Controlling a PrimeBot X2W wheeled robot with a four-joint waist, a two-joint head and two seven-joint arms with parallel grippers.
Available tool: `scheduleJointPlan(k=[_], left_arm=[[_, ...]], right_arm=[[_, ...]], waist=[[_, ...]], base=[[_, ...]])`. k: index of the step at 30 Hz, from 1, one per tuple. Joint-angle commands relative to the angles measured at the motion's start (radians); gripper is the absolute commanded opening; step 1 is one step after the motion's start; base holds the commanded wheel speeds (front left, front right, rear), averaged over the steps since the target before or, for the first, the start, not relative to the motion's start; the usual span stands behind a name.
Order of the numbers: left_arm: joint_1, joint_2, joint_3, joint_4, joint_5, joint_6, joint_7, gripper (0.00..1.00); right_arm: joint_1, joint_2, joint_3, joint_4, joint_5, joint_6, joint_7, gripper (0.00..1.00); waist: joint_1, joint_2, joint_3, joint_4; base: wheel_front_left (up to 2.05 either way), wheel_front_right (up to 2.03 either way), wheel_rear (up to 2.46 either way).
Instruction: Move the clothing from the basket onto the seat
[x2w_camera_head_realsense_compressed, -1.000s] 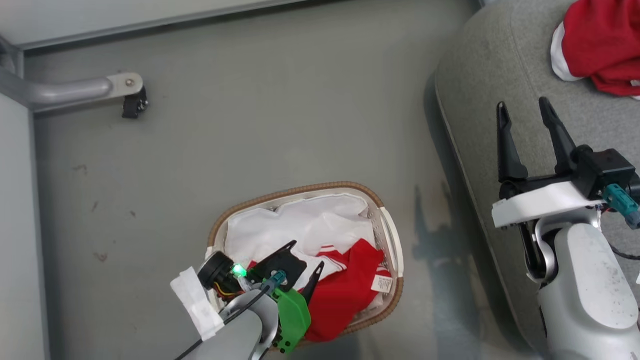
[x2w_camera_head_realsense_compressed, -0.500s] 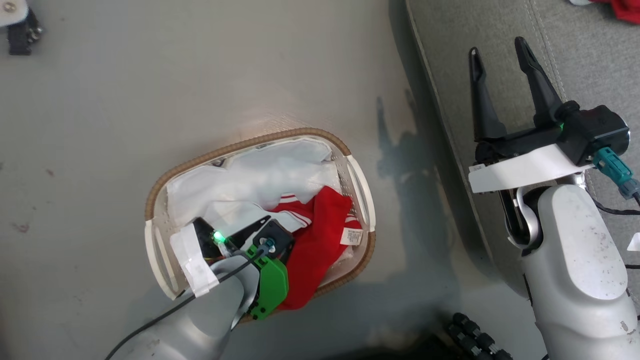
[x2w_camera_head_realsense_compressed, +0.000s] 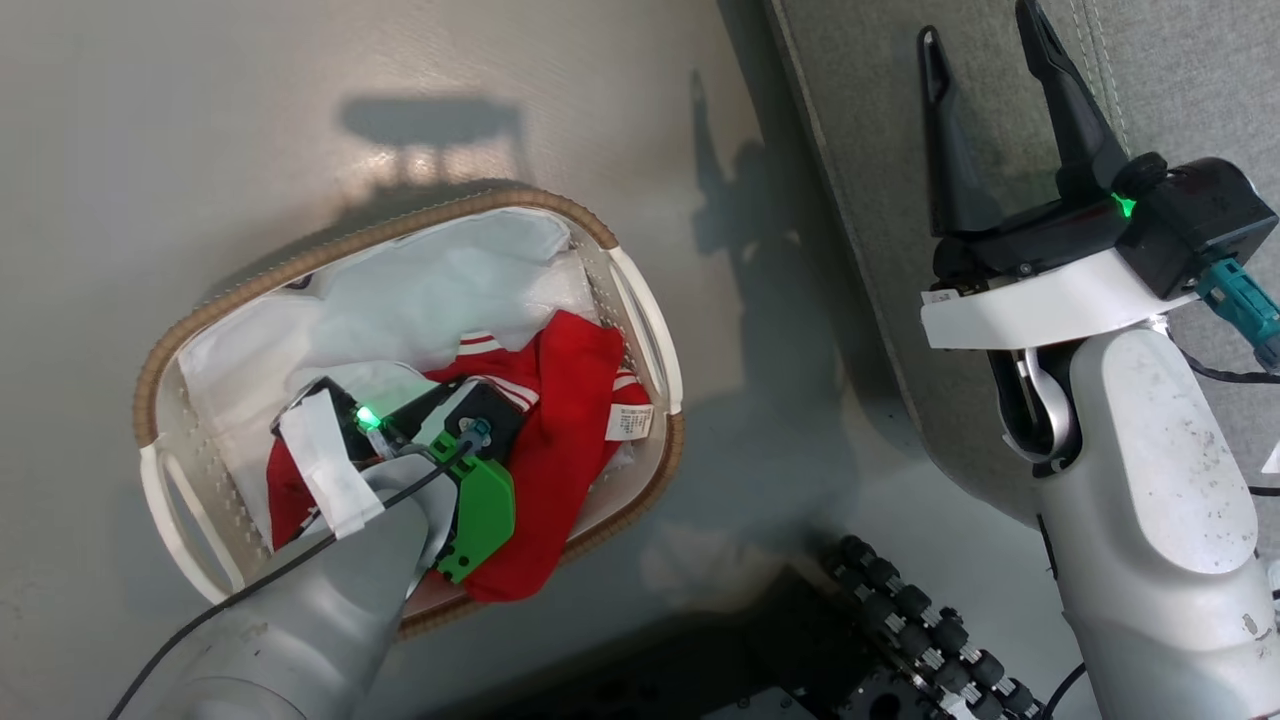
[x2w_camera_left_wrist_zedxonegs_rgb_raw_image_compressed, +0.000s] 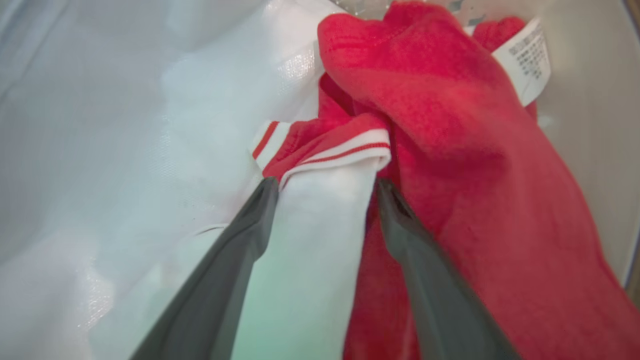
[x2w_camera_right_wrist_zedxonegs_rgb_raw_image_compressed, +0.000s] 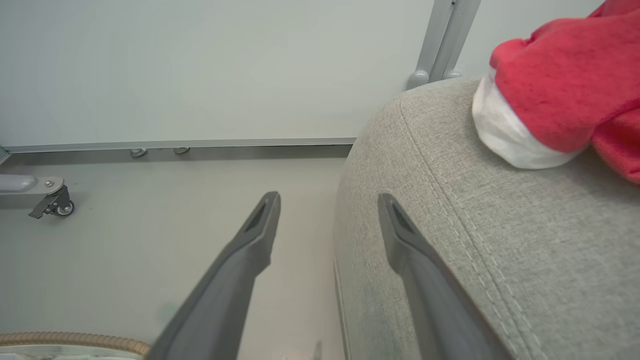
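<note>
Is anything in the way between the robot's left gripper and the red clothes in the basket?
Nothing visible is. The left gripper is inside the basket, its jaws open on either side of a fold of the clothing. The white liner lies beside it, not between.

Likely a robot test room staged as a living space. Bare grey floor (x2w_camera_right_wrist_zedxonegs_rgb_raw_image_compressed: 125, 260), plain pale wall panel (x2w_camera_right_wrist_zedxonegs_rgb_raw_image_compressed: 200, 65) on a metal base rail (x2w_camera_right_wrist_zedxonegs_rgb_raw_image_compressed: 225, 145). Castered metal leg (x2w_camera_right_wrist_zedxonegs_rgb_raw_image_compressed: 47, 190) far left, and an upright metal post (x2w_camera_right_wrist_zedxonegs_rgb_raw_image_compressed: 447, 35) behind the grey upholstered seat (x2w_camera_right_wrist_zedxonegs_rgb_raw_image_compressed: 475, 225).
</note>
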Motion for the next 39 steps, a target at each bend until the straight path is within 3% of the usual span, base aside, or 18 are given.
scheduleJointPlan(k=[1, 8, 9, 11, 20, 28, 39], left_arm=[[-0.023, 0.019, 0.000, 0.008, -0.009, 0.013, -0.001, 1.00], [-0.043, 0.051, 0.000, 0.028, -0.018, 0.036, 0.046, 1.00], [-0.043, 0.054, 0.000, 0.030, -0.019, 0.035, 0.052, 0.60], [-0.042, 0.055, -0.001, 0.032, -0.021, 0.032, 0.058, 0.00], [-0.005, 0.027, -0.005, 0.030, -0.046, 0.018, 0.016, 0.00], [0.036, 0.007, 0.004, -0.020, -0.079, 0.009, -0.033, 0.00], [0.119, 0.036, 0.044, -0.285, -0.078, 0.011, -0.040, 0.00]], right_arm=[[-0.016, -0.002, 0.004, -0.009, 0.010, -0.001, -0.005, 1.00], [-0.025, -0.002, 0.017, -0.024, 0.032, -0.001, -0.005, 1.00], [-0.025, -0.002, 0.018, -0.025, 0.035, -0.001, -0.005, 1.00], [-0.022, -0.002, 0.015, -0.024, 0.038, -0.001, -0.005, 1.00], [0.008, -0.002, -0.006, 0.010, 0.009, -0.001, -0.005, 1.00], [0.041, -0.003, -0.034, 0.043, -0.034, -0.001, -0.005, 1.00], [0.138, -0.003, -0.067, 0.107, -0.102, -0.001, -0.005, 1.00]], waist=[[-0.0002, -0.0001, 0.049, -0.048], [-0.0002, -0.0001, 0.064, -0.069], [-0.0002, -0.0001, 0.064, -0.070], [-0.0002, -0.0001, 0.061, -0.071], [-0.0002, -0.0001, -0.009, -0.042], [-0.0002, -0.0001, -0.145, 0.026], [-0.0002, -0.0001, -0.401, 0.145]], base=[[0.00, 0.00, 0.00], [0.00, 0.00, 0.00], [0.00, 0.00, 0.00], [0.00, 0.00, 0.00], [0.00, 0.00, 0.00], [0.00, 0.00, 0.00], [0.00, 0.00, 0.00]])
